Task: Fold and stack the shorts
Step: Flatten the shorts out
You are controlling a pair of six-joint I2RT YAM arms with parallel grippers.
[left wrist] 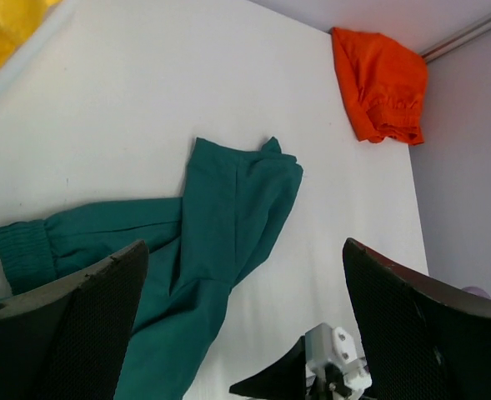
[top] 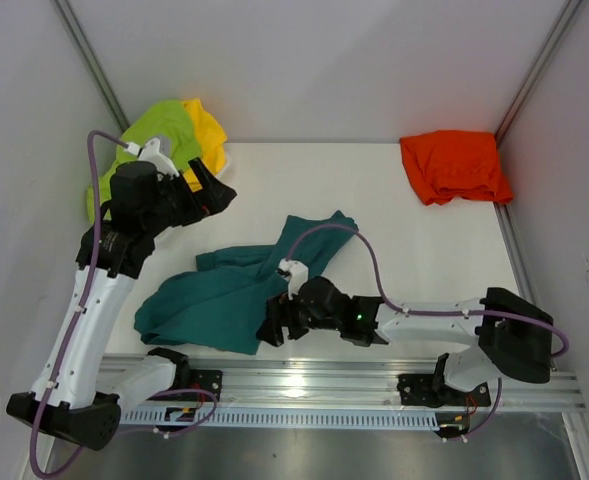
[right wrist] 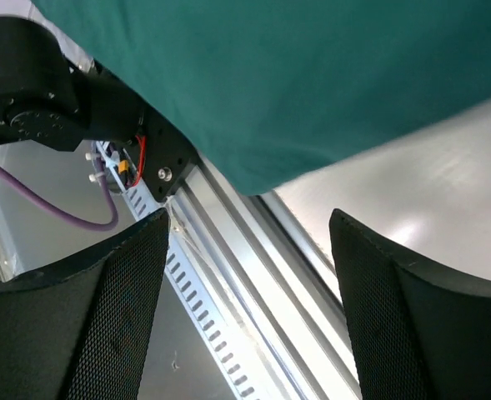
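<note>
The teal shorts (top: 244, 290) lie rumpled and spread out at the table's front left; they also show in the left wrist view (left wrist: 212, 225) and the right wrist view (right wrist: 295, 75). The orange shorts (top: 454, 165) lie bunched at the back right, also in the left wrist view (left wrist: 378, 79). Lime green shorts (top: 159, 130) and yellow shorts (top: 206, 130) lie heaped at the back left. My left gripper (top: 219, 190) is open and empty, above the table behind the teal shorts. My right gripper (top: 272, 325) is open and empty at the teal shorts' near edge, just behind the rail (right wrist: 253, 275).
Grey walls close in the table on the left, back and right. The metal mounting rail (top: 354, 385) runs along the front edge. The right arm's purple cable (top: 364, 250) arches over the teal shorts' right end. The left arm's base (right wrist: 28, 92) is near.
</note>
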